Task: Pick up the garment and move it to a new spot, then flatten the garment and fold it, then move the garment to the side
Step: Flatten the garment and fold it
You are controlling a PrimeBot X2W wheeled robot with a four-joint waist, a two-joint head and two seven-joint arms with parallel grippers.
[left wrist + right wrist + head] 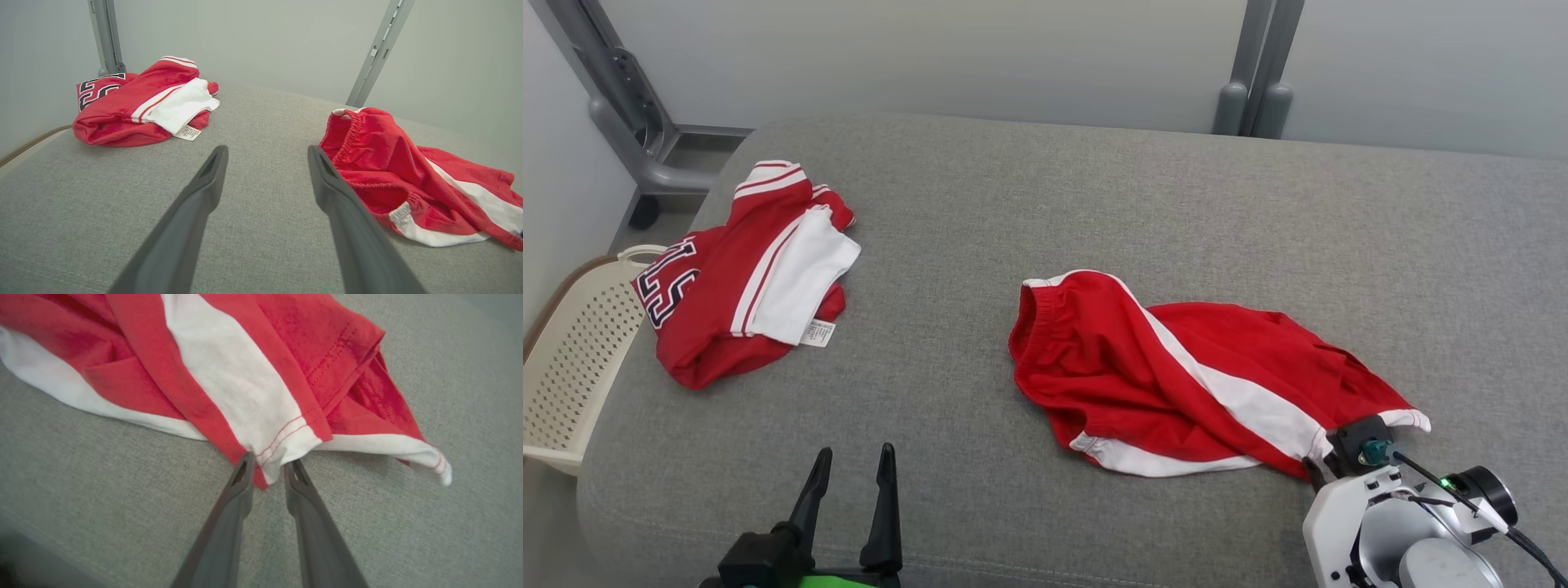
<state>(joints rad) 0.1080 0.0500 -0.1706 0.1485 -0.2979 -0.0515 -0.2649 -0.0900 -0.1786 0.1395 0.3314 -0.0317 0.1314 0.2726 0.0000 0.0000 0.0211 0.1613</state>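
1. The red shorts lie crumpled on the grey cushion, well right of the jersey.
2. The right gripper has its fingers narrowly parted around the shorts' hem. I cannot tell if they grip it.
3. The left gripper, nearer than the jersey, is wide open and empty.

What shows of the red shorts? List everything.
The red shorts look like soft knit cloth, with a white side stripe, red leg hems and a gathered elastic waistband. They lie crumpled and unfolded on the grey cushion, waistband toward the robot's left. The right end effector straddles one leg-hem corner; whether it grips firmly cannot be told.
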